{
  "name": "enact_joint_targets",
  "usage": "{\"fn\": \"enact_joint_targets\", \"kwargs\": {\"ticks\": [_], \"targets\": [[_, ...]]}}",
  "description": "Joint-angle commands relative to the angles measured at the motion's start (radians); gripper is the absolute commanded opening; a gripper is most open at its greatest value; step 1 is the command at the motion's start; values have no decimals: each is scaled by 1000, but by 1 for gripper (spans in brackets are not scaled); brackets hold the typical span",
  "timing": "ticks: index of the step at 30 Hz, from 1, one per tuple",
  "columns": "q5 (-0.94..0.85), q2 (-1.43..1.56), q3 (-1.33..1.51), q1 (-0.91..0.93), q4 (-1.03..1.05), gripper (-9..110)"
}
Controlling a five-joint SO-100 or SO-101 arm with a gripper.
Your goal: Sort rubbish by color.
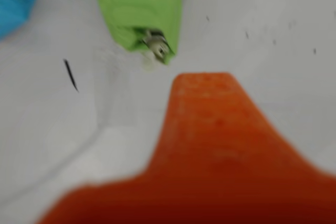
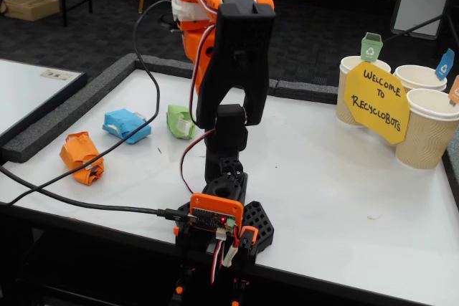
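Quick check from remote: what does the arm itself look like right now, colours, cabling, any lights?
The arm mixes orange and black printed parts. Its base board shows a small red light, black cables trail off left, and the orange end effector fills the blurred wrist view.

Three wads (orange, blue, green) — apart.

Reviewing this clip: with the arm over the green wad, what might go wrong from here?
1. The blue wad lies close beside the green wad, so the closing fingers might bump or drag it.
2. The wrist view is blurred, so aim on the green wad may be off.
3. The paper cups stand far across the table; a loosely held wad might drop on the way.
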Motion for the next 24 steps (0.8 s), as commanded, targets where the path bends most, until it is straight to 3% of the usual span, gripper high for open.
{"fn": "enact_joint_targets", "kwargs": {"ticks": [1,24], "targets": [[-14,25,-166,-52,9,13],[-14,34,-420,-195,9,13]]}}
